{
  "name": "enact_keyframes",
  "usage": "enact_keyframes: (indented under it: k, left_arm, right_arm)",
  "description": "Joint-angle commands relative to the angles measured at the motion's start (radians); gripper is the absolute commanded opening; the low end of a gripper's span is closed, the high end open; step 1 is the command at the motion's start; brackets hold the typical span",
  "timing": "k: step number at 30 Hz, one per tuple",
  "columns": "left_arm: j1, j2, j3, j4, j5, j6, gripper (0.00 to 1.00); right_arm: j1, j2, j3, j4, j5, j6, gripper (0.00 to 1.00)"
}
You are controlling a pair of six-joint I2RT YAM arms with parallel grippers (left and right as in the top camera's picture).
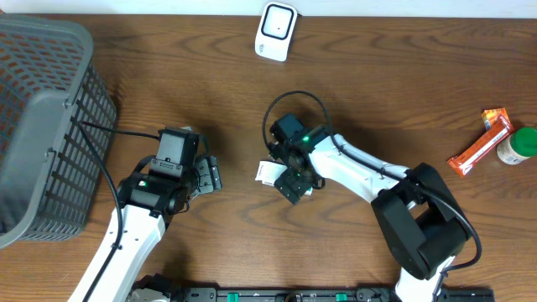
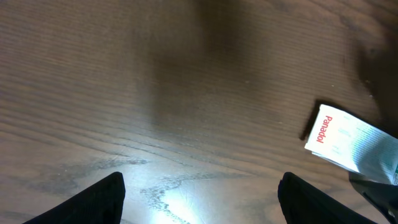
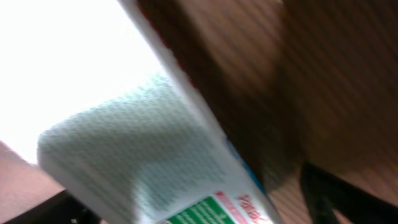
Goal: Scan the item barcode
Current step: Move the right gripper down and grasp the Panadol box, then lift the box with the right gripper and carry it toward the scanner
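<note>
Near the middle of the wooden table point(image 1: 168, 84) the Panadol box point(image 1: 266, 172) lies under the right gripper point(image 1: 294, 183), not yet clamped, the left gripper point(image 1: 207, 174) spread empty; we should grip firmly, then face its barcode squarely to the far-edge scanner point(image 1: 275, 32).

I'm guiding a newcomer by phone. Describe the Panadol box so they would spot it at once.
On the wooden table, look near the middle, where the right gripper reaches down. The Panadol box sits at its fingertips: a small white carton with red lettering, unlike the rounded white device at the far edge.
</note>
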Motion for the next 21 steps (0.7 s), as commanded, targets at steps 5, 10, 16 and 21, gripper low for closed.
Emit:
enact_keyframes:
  k: [5,10,16,21]
  left_arm:
    - [0.006,-0.003,0.014,-0.003,-0.022,0.006,0.8]
    - [0.006,-0.003,0.011,-0.006,-0.056,0.006,0.88]
    - [0.006,-0.003,0.011,-0.011,-0.073,0.006,0.89]
    - [0.006,-0.003,0.011,-0.011,-0.073,0.006,0.89]
  right_arm:
    - [0.047,0.062,-0.038,0.001,0.008,-0.036,0.64]
    - [0.045,0.062,-0.038,0.0,-0.063,-0.024,0.53]
    - [0.03,0.061,-0.038,-0.01,-0.22,-0.013,0.54]
    - [0.023,0.061,-0.038,-0.03,-0.354,-0.014,0.54]
